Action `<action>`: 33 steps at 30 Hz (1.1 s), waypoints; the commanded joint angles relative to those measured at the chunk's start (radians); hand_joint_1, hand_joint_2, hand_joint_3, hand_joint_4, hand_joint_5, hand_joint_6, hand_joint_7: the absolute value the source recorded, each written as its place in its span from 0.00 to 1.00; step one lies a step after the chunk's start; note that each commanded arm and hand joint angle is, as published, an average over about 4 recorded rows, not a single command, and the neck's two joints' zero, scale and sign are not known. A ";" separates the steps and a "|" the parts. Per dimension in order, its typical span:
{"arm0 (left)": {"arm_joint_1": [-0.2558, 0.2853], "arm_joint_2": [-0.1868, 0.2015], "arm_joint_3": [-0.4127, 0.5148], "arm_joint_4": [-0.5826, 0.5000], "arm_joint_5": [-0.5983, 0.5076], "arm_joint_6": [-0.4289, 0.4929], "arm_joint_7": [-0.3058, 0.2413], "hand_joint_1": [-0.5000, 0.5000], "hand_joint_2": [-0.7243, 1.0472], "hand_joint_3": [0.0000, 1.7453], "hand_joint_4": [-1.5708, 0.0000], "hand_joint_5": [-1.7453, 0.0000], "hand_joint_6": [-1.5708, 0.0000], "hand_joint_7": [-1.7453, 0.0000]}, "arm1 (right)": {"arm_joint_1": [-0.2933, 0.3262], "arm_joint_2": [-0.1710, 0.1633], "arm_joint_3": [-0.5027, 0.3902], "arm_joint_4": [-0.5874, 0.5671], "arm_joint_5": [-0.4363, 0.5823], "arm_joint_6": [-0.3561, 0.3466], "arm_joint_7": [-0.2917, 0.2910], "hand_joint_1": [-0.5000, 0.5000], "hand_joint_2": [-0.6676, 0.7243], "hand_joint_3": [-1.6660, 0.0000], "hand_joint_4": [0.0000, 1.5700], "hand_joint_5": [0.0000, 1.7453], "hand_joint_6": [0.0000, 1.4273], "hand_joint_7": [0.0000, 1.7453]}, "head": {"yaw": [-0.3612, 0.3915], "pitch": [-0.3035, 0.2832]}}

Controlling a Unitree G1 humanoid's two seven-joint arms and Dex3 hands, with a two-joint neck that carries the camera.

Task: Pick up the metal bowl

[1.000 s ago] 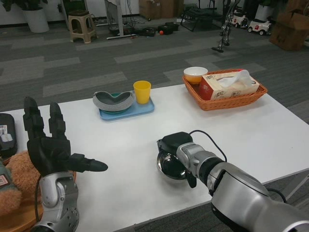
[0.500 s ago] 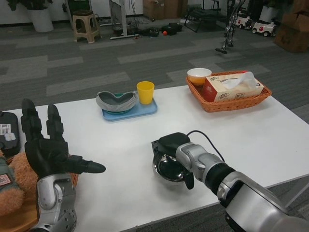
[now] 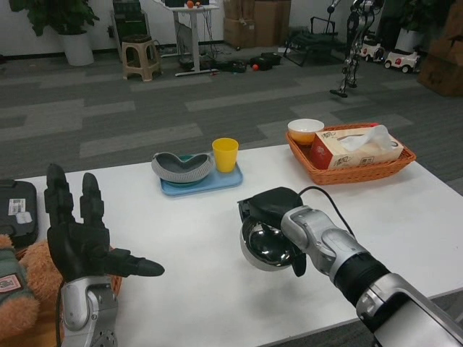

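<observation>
**Metal bowl gripped and tilted in the right hand**

Where the right hand reaches in over the white table, it grips the metal bowl by the far rim, fingers wrapped over the edge and one dark finger running down the bowl's right side. The bowl hangs just below the palm, tilted so its shiny inside faces the camera. Its lower edge seems to sit slightly above the tabletop, though the angle makes it hard to tell whether it still touches.

Beyond the right hand, a little to its left, a blue tray carries a yellow cup and a grey curved dish, the two just beside each other. Farther off to the right of that hand stands a wicker basket holding a tissue box and a small white-and-orange bowl.

The left hand is raised well apart from the bowl, over the near left edge of the table, palm facing away from the camera, fingers spread and holding nothing. Beside it to the left lies a brown plush toy, with a dark case on the table beyond.
</observation>
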 commanded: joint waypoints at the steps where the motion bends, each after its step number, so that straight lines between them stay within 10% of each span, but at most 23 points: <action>1: -0.014 -0.004 -0.005 0.018 -0.020 0.010 -0.026 0.02 0.00 0.00 1.00 1.00 1.00 1.00 | 0.047 -0.027 -0.045 -0.086 -0.018 0.017 0.023 0.67 0.48 0.19 0.80 0.43 0.50 0.96 | 0.015 0.042; 10: -0.028 -0.004 -0.021 0.044 -0.038 0.042 -0.083 0.02 0.00 0.00 1.00 1.00 1.00 1.00 | 0.159 -0.061 -0.154 -0.329 -0.045 0.082 0.057 0.67 0.45 0.19 0.80 0.43 0.48 0.96 | 0.013 0.176; 33: -0.049 0.006 -0.086 0.062 -0.095 0.076 -0.170 0.00 0.00 0.00 1.00 1.00 1.00 1.00 | 0.201 -0.082 -0.238 -0.457 -0.063 0.153 0.090 0.67 0.45 0.19 0.80 0.39 0.50 0.96 | -0.026 0.172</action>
